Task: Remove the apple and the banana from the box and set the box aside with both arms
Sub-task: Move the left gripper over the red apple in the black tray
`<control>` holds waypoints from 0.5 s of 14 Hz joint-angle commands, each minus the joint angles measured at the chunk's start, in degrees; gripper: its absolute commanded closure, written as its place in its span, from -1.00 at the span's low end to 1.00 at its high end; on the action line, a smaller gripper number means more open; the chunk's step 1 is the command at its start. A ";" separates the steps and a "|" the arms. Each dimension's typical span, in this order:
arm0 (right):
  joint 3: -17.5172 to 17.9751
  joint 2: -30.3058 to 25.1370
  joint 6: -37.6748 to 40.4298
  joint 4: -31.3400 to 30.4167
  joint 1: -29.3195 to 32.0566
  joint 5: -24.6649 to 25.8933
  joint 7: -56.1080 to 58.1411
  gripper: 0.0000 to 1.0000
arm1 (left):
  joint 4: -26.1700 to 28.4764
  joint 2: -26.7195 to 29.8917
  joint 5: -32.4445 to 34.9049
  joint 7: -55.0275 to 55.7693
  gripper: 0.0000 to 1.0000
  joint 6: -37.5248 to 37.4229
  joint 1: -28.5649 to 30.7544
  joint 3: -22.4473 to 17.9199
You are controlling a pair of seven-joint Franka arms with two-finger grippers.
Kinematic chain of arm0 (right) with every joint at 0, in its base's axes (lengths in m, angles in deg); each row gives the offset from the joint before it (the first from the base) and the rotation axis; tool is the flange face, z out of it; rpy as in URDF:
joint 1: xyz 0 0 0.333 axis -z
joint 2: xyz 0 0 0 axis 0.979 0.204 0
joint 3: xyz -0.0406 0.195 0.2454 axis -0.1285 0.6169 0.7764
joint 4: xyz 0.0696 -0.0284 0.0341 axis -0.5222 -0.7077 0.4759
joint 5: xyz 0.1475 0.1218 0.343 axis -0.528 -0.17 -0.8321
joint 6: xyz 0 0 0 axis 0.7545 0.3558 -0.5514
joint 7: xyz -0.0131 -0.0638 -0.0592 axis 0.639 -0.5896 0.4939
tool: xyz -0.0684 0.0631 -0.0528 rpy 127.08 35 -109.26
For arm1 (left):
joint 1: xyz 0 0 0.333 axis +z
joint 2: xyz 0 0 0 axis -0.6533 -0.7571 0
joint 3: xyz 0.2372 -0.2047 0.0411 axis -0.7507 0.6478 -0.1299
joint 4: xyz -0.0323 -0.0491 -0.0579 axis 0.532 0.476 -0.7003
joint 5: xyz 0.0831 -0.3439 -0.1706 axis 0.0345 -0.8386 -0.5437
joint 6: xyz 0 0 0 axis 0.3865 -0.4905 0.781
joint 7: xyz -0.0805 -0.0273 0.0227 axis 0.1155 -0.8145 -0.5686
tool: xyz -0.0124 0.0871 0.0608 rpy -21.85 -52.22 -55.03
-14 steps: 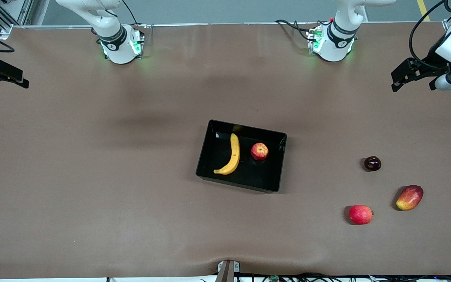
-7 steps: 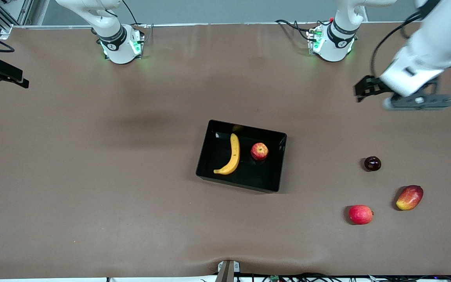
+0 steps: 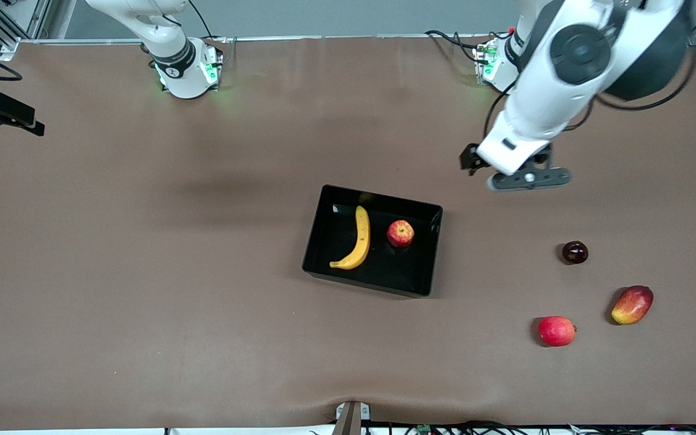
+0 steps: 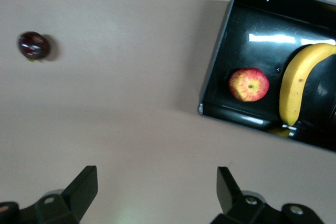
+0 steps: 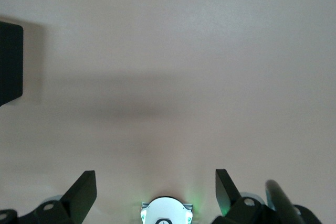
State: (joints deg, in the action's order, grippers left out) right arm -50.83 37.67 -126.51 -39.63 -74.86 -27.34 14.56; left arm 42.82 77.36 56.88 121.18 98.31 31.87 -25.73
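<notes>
The black box (image 3: 384, 289) sits mid-table with the yellow banana (image 3: 360, 238) and the small red apple (image 3: 400, 233) lying in it, side by side. My left gripper (image 3: 514, 175) hangs open and empty above the bare table, between the box and the left arm's base. In the left wrist view (image 4: 157, 182) its fingers are wide apart, and the box (image 4: 218, 61), apple (image 4: 248, 84) and banana (image 4: 294, 87) show ahead. My right gripper (image 3: 9, 121) waits at the right arm's end of the table, open and empty (image 5: 156, 182).
Three loose fruits lie toward the left arm's end of the table: a dark plum (image 3: 574, 252), also in the left wrist view (image 4: 34, 45), a red apple (image 3: 556, 330) and a red-yellow mango (image 3: 632, 304). A small bracket (image 3: 351, 417) sits at the table's near edge.
My left arm has swung in from the left arm's end of the table toward the box, its gripper still open. The right arm, box and fruits have not moved.
</notes>
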 commanded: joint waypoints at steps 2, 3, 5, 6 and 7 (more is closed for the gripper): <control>0.39 -1.77 0.09 -1.52 0.58 0.23 -0.19 -1.00 | 1.67 -4.21 0.14 11.24 -1.00 7.10 -1.62 3.29; 0.39 -1.77 0.10 -1.52 0.58 0.23 -0.19 -1.00 | 1.67 -5.88 0.14 13.62 -1.00 9.47 -2.67 3.30; 0.39 -1.77 0.01 -1.52 0.58 0.23 -0.28 -1.00 | 1.58 -8.87 0.66 17.84 -1.00 13.96 -4.52 3.30; 0.39 -1.85 0.09 -1.52 0.58 0.23 -0.28 -1.00 | 1.58 -10.36 2.49 19.16 -1.00 15.89 -4.61 3.30; 0.39 -1.77 0.01 -1.52 0.58 0.23 -0.19 -1.00 | 1.58 -12.21 4.08 20.31 -1.00 17.65 -4.88 3.30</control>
State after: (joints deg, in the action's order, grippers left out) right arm -50.84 37.66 -126.49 -39.64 -74.85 -27.34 14.56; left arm 44.90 67.97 58.37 138.90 113.10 27.16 -22.43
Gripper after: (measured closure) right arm 0.000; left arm 0.000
